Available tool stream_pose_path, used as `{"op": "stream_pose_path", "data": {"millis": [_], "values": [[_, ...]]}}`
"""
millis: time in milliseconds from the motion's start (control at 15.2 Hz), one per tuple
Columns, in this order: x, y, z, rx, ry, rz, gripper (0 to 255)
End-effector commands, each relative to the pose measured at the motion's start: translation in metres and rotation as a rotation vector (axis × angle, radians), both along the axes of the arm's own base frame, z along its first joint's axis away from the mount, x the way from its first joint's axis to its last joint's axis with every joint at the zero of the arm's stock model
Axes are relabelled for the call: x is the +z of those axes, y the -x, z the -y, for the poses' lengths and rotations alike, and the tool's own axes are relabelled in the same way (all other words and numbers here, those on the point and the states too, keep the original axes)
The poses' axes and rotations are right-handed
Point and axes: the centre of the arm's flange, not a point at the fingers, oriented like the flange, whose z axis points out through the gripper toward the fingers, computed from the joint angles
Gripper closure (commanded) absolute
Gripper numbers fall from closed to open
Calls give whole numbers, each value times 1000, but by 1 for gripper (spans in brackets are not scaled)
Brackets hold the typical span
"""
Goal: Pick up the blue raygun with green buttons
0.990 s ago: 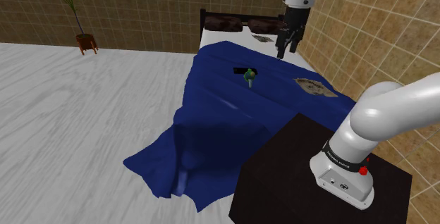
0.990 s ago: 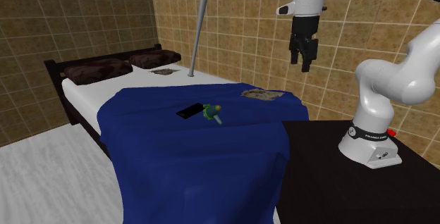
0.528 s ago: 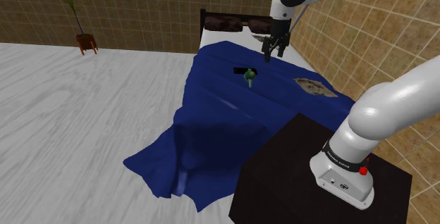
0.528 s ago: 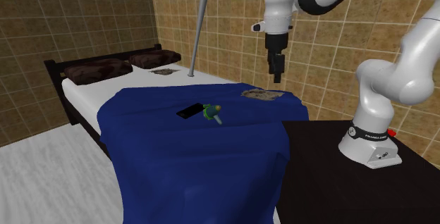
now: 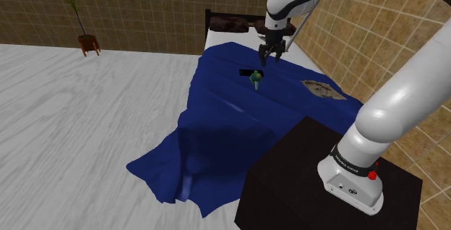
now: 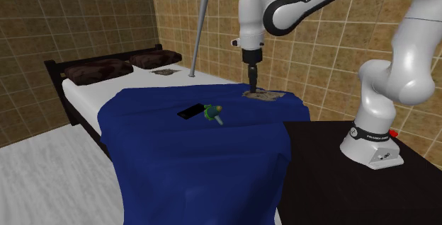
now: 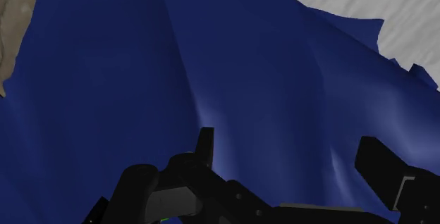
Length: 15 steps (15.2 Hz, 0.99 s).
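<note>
Bed: blue blanket (image 5: 217, 131) covering the mattress and spilling onto the pale plank floor (image 5: 72, 120); two dark pillows (image 6: 99, 69) lying by the headboard. Raygun (image 5: 255, 80), green and blue: lying mid-blanket, just beside a flat black item (image 6: 189, 110). Gripper (image 5: 266, 58): hovering above the blanket near the raygun, fingers standing apart, clasping nothing. Room: tan tiled walls (image 6: 85, 11) enclosing it; potted plant (image 5: 87, 39) standing by the far wall.

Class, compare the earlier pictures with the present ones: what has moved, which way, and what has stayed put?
The gripper swung toward the shoulder view's left and came down; it now hangs open low over the blanket, near the raygun. Nothing was grasped. Raygun, the black slab beside it and blanket stayed put.
</note>
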Motion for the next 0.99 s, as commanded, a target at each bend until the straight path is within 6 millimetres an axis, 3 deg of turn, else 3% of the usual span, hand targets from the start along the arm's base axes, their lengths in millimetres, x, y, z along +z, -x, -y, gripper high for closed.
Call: {"op": "stream_pose_path", "data": {"millis": [0, 924], "values": [[-17, -16, 13, -23, 4, -7, 0], [-125, -126, 122, -178, 32, -47, 0]]}}
